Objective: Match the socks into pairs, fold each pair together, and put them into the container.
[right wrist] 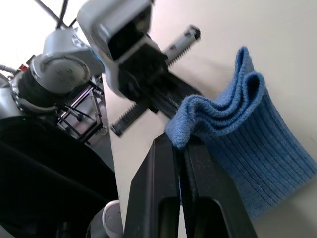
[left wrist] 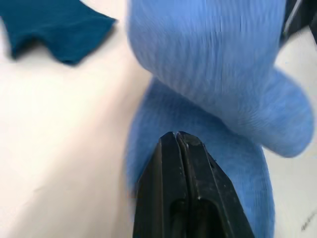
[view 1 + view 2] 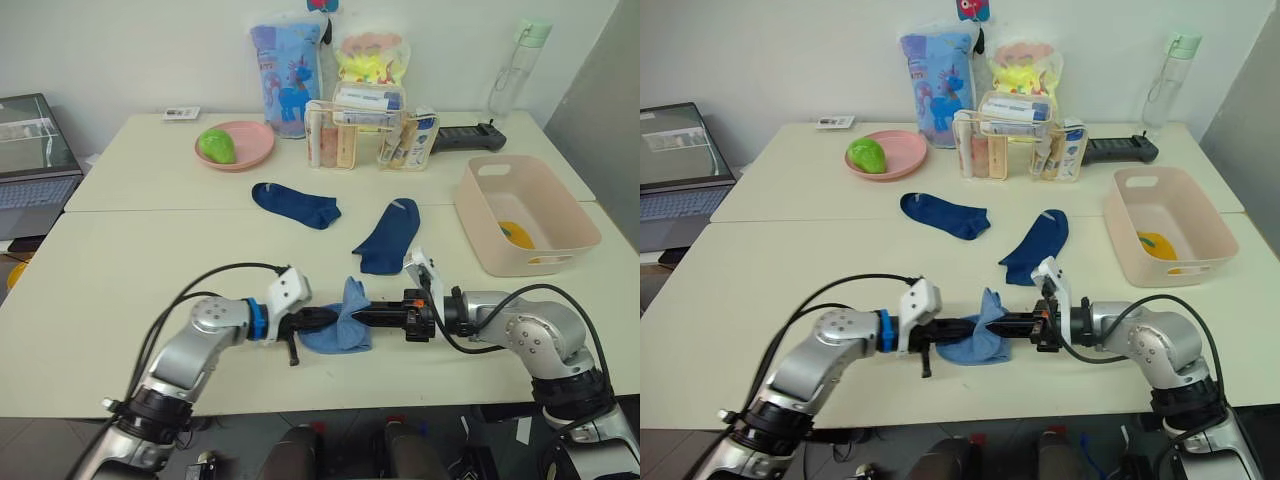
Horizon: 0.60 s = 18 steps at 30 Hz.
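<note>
A light blue pair (image 3: 338,322) lies folded near the table's front edge, one end raised into a hump. My right gripper (image 3: 364,316) is shut on that raised folded edge (image 1: 213,119). From the other side my left gripper (image 3: 328,320) is shut, its tips (image 2: 177,141) resting against the blue fabric with nothing showing between them. Two navy socks lie apart mid-table, one (image 3: 295,203) to the left, one (image 3: 390,235) to the right. The pale pink container (image 3: 474,225) stands at the right with mustard-yellow fabric (image 3: 515,233) inside.
At the back stand a round pink plate (image 3: 250,150) with a green object, a clear organiser (image 3: 365,135) of toiletries, a blue patterned bag (image 3: 288,75), a bottle (image 3: 518,65) and a black device (image 3: 470,137). A laptop (image 3: 30,150) sits far left.
</note>
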### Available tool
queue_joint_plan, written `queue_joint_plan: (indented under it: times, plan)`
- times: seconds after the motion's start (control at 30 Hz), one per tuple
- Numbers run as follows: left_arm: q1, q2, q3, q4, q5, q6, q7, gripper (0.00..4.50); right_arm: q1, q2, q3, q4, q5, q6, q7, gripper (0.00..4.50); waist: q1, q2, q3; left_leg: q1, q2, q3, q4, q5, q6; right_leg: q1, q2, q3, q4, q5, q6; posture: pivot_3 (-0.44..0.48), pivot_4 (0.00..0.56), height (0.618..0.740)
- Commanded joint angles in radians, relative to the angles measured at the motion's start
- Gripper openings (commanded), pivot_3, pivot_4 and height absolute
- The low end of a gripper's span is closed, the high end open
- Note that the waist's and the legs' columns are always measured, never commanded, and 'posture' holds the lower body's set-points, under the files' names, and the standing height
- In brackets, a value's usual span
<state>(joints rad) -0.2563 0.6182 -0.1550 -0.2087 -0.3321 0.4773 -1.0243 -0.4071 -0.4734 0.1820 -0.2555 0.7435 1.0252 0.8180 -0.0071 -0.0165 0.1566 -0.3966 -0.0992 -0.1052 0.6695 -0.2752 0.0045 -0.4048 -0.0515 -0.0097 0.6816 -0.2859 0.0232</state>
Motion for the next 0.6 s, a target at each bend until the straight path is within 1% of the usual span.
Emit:
queue_joint_plan:
  times: [0.03,0.07,0.2,0.3,0.37,0.43,0.5,0.6]
  plan:
    - [-0.006,0.066,0.126,-0.111,-0.084,0.049,-0.009,0.01,-0.021,0.015,0.044,0.021,-0.042,-0.055,0.03,0.0,0.0,0.0,0.0,0.0,0.0,0.0,0.0,0.0,0.0,0.0,0.0,0.0,0.0,0.0,0.0,0.0,0.15,0.74]
    - [-0.005,0.078,0.131,-0.115,-0.086,0.047,-0.011,0.01,-0.023,0.017,0.043,0.028,-0.045,-0.061,0.033,0.0,0.0,0.0,0.0,0.0,0.0,0.0,0.0,0.0,0.0,0.0,0.0,0.0,0.0,0.0,0.0,0.0,0.15,0.74]
    - [-0.024,0.078,0.152,-0.137,-0.118,0.061,0.004,0.0,-0.031,0.012,0.018,0.031,-0.02,-0.043,0.061,1.12,0.007,0.0,0.0,0.0,-0.001,0.0,0.001,0.0,0.0,0.001,0.0,0.0,-0.001,0.0,0.0,0.0,0.15,0.74]
    - [-0.033,0.051,0.144,-0.145,-0.128,0.052,0.025,0.0,-0.037,0.016,-0.016,0.025,0.019,-0.01,0.069,2.2,0.006,0.0,0.0,0.0,-0.001,0.0,0.001,0.0,0.0,0.001,0.0,0.0,-0.001,0.0,0.0,0.0,0.15,0.74]
    - [-0.047,0.03,0.129,-0.154,-0.128,0.049,0.035,0.0,-0.045,0.011,-0.06,0.014,0.074,0.037,0.068,2.89,0.006,0.0,0.0,0.0,0.0,0.0,0.0,0.0,0.0,0.001,0.0,0.0,-0.001,0.0,0.0,0.0,0.15,0.74]
    - [-0.058,0.02,0.113,-0.153,-0.125,0.052,0.04,0.0,-0.049,0.007,-0.101,0.013,0.115,0.073,0.058,2.89,0.005,0.0,0.0,0.0,-0.001,0.0,0.001,0.0,0.0,0.001,0.0,0.0,-0.001,0.0,0.0,0.0,0.15,0.74]
    - [-0.06,0.019,0.084,-0.142,-0.112,0.049,0.03,0.0,-0.051,0.0,-0.151,0.037,0.126,0.104,0.013,2.89,0.005,0.0,0.0,0.0,0.0,0.0,0.0,0.0,0.0,0.001,0.0,0.0,-0.001,0.0,0.0,0.0,0.15,0.74]
    - [-0.04,0.049,0.035,-0.132,-0.069,0.032,0.012,0.0,-0.043,-0.045,-0.164,0.05,0.101,0.12,-0.006,2.89,0.005,0.0,0.0,0.0,-0.001,0.0,0.0,0.0,0.0,0.0,0.0,0.0,-0.001,0.0,0.0,0.0,0.15,0.74]
